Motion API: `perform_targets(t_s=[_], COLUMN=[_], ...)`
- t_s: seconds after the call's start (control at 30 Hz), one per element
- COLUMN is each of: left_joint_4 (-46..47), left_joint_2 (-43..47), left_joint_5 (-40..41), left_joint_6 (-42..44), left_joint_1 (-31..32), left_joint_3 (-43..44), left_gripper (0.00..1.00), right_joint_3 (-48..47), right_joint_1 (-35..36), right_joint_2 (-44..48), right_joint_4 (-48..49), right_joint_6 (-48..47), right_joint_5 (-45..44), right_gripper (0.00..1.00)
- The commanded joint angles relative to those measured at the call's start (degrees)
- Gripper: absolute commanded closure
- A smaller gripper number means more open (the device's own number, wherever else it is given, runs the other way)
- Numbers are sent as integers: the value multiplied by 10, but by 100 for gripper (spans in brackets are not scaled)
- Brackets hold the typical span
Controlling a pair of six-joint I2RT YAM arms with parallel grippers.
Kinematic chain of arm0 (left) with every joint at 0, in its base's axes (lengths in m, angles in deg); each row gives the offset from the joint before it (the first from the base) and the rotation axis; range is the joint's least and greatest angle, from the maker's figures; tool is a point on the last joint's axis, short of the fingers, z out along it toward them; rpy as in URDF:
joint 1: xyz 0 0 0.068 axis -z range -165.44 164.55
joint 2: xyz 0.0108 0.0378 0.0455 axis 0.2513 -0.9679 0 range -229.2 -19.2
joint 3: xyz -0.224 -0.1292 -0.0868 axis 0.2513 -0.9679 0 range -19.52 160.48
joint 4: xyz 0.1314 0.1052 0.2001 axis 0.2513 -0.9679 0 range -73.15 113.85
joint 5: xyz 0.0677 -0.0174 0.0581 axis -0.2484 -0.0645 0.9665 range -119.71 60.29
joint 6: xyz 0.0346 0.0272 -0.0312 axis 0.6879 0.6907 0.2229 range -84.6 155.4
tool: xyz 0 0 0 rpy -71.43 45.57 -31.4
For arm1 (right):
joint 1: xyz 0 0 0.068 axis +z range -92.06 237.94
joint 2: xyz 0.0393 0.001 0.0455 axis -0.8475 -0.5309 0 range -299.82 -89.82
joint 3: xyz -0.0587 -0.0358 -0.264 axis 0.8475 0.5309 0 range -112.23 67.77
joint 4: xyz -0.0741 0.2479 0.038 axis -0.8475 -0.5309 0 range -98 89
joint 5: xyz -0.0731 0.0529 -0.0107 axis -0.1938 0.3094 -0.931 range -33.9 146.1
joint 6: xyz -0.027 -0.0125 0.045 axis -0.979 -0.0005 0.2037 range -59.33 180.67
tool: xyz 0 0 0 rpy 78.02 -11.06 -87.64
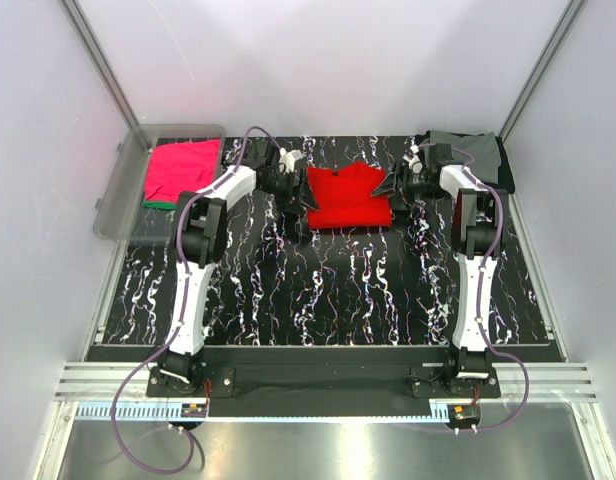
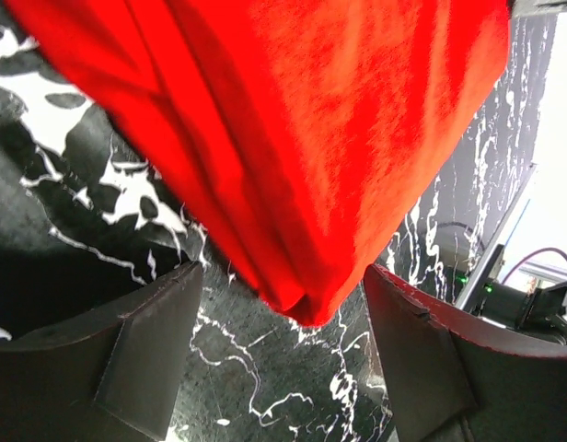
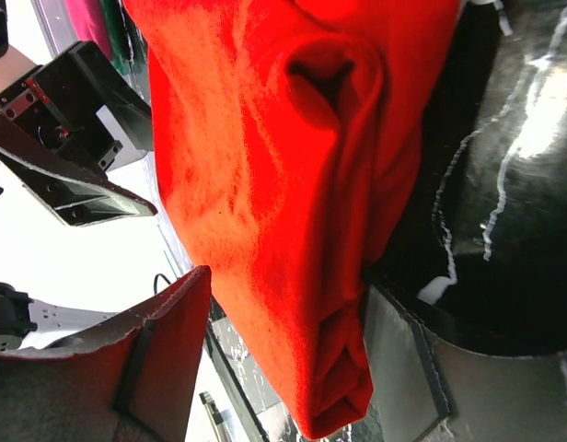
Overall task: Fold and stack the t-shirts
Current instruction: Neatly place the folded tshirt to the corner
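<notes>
The bright red t-shirt (image 1: pixel 348 197) lies folded at the back middle of the table. My left gripper (image 1: pixel 294 196) is at its left edge and my right gripper (image 1: pixel 392 186) is at its right edge. In the left wrist view the red shirt (image 2: pixel 311 120) has a folded corner hanging between the open fingers of the left gripper (image 2: pixel 283 354), touching neither. In the right wrist view the red shirt's (image 3: pixel 293 184) folded edge lies between the open fingers of the right gripper (image 3: pixel 283 359), against the right one. A magenta-pink shirt (image 1: pixel 180 168) lies in the bin over a green one.
The clear plastic bin (image 1: pixel 123 200) stands at the back left, at the mat's edge. Grey and black shirts (image 1: pixel 480 153) are piled at the back right corner behind the right arm. White walls close in the back and both sides.
</notes>
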Motion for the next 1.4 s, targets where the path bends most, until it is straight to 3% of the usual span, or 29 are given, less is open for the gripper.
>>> perform_targets(t_s=[0.0, 0.17, 0.3, 0.4, 0.5, 0.6, 0.67, 0.8, 0.97, 1.17, 1.37], left_joint_4=[17, 17, 14, 13, 11, 8, 1, -21, -41, -88, -90], left_joint_2=[-20, -27, -30, -27, -28, -26, -23, 3, 77, 140, 181], left_joint_5=[-17, -23, -23, -24, -29, -30, -23, 24, 77, 85, 86], left_joint_6=[-6, -5, -2, 0, 5, 12, 20, 63, 102, 147, 165], left_joint_1=[4, 11, 16, 20, 21, 23, 24, 24, 7, -5, -2], left_joint_3=[21, 13, 9, 0, -6, -11, -15, -10, -3, -3, -25], left_gripper=[24, 26, 39, 43, 48, 51, 48, 24, 20, 19, 18], right_joint_3=[2, 11, 6, 1, 0, -1, -1, -16, -49, -93, -163], right_joint_1=[13, 36, 41, 44, 49, 53, 53, 53, 42, -7, -31], right_joint_2=[-32, -28, -29, -30, -33, -35, -32, -5, 63, 116, 130], right_joint_4=[-13, -14, -14, -13, -8, 2, 6, -2, -68, -154, -194], right_joint_6=[-10, -14, -11, -8, -2, 3, -3, -41, -152, -283, -346], right_joint_5=[-43, -47, -59, -66, -58, -49, -50, -37, -71, -139, -242], right_gripper=[29, 30, 35, 37, 49, 69, 81, 100, 100, 100, 100])
